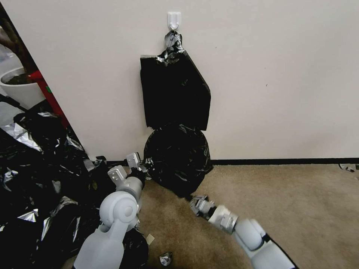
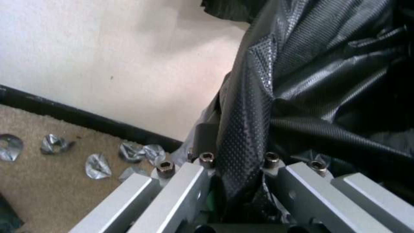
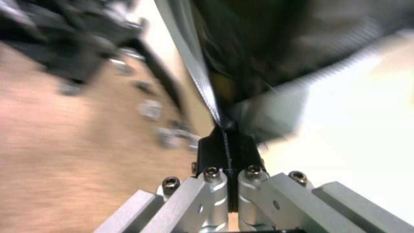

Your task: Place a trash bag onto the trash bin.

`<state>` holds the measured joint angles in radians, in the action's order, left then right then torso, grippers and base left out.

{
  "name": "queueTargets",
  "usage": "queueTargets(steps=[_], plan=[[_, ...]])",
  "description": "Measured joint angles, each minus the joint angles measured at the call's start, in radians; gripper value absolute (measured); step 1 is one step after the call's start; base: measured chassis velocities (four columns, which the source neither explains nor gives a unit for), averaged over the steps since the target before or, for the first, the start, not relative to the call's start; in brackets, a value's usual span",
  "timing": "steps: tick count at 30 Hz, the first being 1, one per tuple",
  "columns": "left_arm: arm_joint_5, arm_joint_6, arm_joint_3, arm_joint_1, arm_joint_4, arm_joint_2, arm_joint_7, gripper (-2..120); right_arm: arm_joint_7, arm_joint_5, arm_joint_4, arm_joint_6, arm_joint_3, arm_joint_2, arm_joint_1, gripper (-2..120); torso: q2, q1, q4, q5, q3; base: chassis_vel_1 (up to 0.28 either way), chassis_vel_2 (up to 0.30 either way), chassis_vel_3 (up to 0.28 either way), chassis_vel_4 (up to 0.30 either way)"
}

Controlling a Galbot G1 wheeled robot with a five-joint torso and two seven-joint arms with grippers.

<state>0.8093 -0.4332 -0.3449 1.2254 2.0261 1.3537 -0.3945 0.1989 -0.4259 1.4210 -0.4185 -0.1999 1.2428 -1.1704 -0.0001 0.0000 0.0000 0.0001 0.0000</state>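
Observation:
The trash bag [image 1: 177, 157] bulges as a round, glossy black shape on the carpet against the wall. The trash bin is hidden. My left gripper [image 1: 144, 168] is at the bag's left edge; in the left wrist view a taut fold of the bag [image 2: 328, 81] runs between the fingers of that gripper [image 2: 239, 142], shut on it. My right gripper [image 1: 194, 203] is at the bag's lower right edge. In the right wrist view that gripper [image 3: 226, 136] is pressed shut, with a thin edge of the bag [image 3: 258, 48] coming out from between its fingers.
A flat black sheaf [image 1: 174, 93] hangs from a white wall hook [image 1: 174, 19] just above the bag. A large heap of black and silver film [image 1: 41, 168] lies on the left, behind it a white pot [image 1: 18, 89]. Foil scraps [image 1: 165, 258] lie on the carpet; open carpet [image 1: 291, 194] to the right.

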Motion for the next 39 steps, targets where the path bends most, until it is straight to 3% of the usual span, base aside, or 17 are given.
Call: queueTargets(steps=[3, 7, 9, 11, 13, 17, 20, 21, 24, 25, 26, 28, 29, 31, 33, 35, 39], plan=[[0.000, 0.001, -0.001, -0.004, -0.003, 0.001, 0.000, 3, -0.147, 0.015, 0.010, 0.032, 0.036, -0.014, -0.021, 2, 0.000, 0.000, 0.0000, 0.0001, 0.000, 0.000, 0.000, 0.000, 0.000], [-0.001, 0.009, -0.005, -0.012, -0.014, -0.001, 0.000, 3, -0.103, 0.112, 0.022, 0.021, 0.068, -0.045, -0.048, 13, 0.000, 0.000, 0.0001, 0.0000, 0.000, 0.000, 0.000, 0.000, 0.000], [-0.002, 0.041, -0.009, -0.027, -0.033, -0.004, 0.002, 3, 0.163, 0.261, 0.008, -0.062, 0.063, -0.078, -0.070, 24, 0.000, 0.000, -0.0002, 0.0000, 0.000, 0.000, 0.000, 0.000, 0.000], [-0.002, 0.048, -0.011, -0.031, -0.038, -0.005, 0.002, 3, 0.253, 0.290, -0.003, -0.103, 0.048, -0.082, -0.070, 28, 0.000, 0.000, -0.0002, 0.0002, 0.000, 0.000, 0.000, 0.000, 0.000], [-0.003, 0.063, -0.011, -0.040, -0.056, -0.008, 0.004, 3, 0.467, 0.362, -0.017, -0.180, -0.001, -0.094, -0.065, 39, 0.000, 0.000, -0.0001, -0.0002, 0.000, 0.000, 0.000, 0.000, 0.000], [-0.006, 0.068, -0.008, -0.042, -0.068, -0.010, 0.004, 3, 0.566, 0.506, 0.004, -0.194, -0.018, -0.109, -0.061, 51, 0.000, 0.000, -0.0002, -0.0001, 0.000, 0.000, 0.000, 0.000, 0.000], [-0.025, 0.078, 0.005, -0.040, -0.084, -0.009, 0.007, 3, 0.661, 0.791, 0.097, -0.133, -0.003, -0.117, -0.055, 59, 0.000, 0.000, -0.0001, -0.0002, 0.000, 0.000, 0.000, 0.000, 0.000], [-0.025, 0.078, 0.005, -0.040, -0.084, -0.009, 0.007, 3, 0.661, 0.791, 0.097, -0.133, -0.003, -0.117, -0.055, 59, 0.000, 0.000, -0.0001, -0.0002, 0.000, 0.000, 0.000, 0.000, 0.000], [-0.067, 0.105, 0.034, -0.030, -0.100, -0.002, 0.016, 3, 0.527, 1.037, 0.266, -0.042, 0.084, -0.098, -0.048, 48, 0.000, 0.000, 0.0001, -0.0002, 0.000, 0.000, 0.000, 0.000, 0.000], [-0.102, 0.127, 0.048, -0.024, -0.110, 0.003, 0.021, 3, 0.414, 1.088, 0.320, -0.019, 0.129, -0.088, -0.041, 44, 0.000, 0.000, 0.0001, -0.0003, 0.000, 0.000, 0.000, 0.000, 0.000], [-0.102, 0.127, 0.048, -0.024, -0.110, 0.003, 0.021, 3, 0.414, 1.088, 0.320, -0.019, 0.129, -0.088, -0.041, 44, 0.000, 0.000, 0.0001, -0.0003, 0.000, 0.000, 0.000, 0.000, 0.000], [-0.174, 0.163, 0.070, -0.010, -0.124, 0.017, 0.024, 3, 0.185, 1.138, 0.395, 0.019, 0.210, -0.064, -0.026, 35, 0.000, 0.000, 0.0001, -0.0002, 0.000, 0.000, 0.000, 0.000, 0.000], [-0.174, 0.163, 0.070, -0.010, -0.124, 0.017, 0.024, 3, 0.185, 1.138, 0.395, 0.019, 0.210, -0.064, -0.026, 35, 0.000, 0.000, 0.0001, -0.0002, 0.000, 0.000, 0.000, 0.000, 0.000], [-0.217, 0.191, 0.092, 0.007, -0.127, 0.031, 0.029, 3, -0.095, 1.146, 0.444, 0.077, 0.297, -0.026, -0.007, 24, 0.000, 0.000, 0.0002, -0.0003, 0.000, 0.000, 0.000, 0.000, 0.000], [-0.230, 0.200, 0.098, 0.012, -0.128, 0.034, 0.032, 3, -0.180, 1.142, 0.453, 0.106, 0.319, -0.013, -0.004, 21, 0.000, 0.000, 0.0002, -0.0002, 0.000, 0.000, 0.000, 0.000, 0.000], [-0.276, 0.231, 0.108, 0.027, -0.130, 0.039, 0.043, 3, -0.425, 1.135, 0.467, 0.220, 0.378, 0.025, 0.006, 10, 0.000, 0.000, 0.0000, -0.0001, 0.000, 0.000, 0.000, 0.000, 0.000], [-0.303, 0.255, 0.112, 0.037, -0.129, 0.038, 0.055, 3, -0.569, 1.151, 0.463, 0.286, 0.407, 0.055, 0.017, 1, 0.000, 0.000, 0.0000, -0.0004, 0.000, 0.000, 0.000, 0.000, 0.000]])
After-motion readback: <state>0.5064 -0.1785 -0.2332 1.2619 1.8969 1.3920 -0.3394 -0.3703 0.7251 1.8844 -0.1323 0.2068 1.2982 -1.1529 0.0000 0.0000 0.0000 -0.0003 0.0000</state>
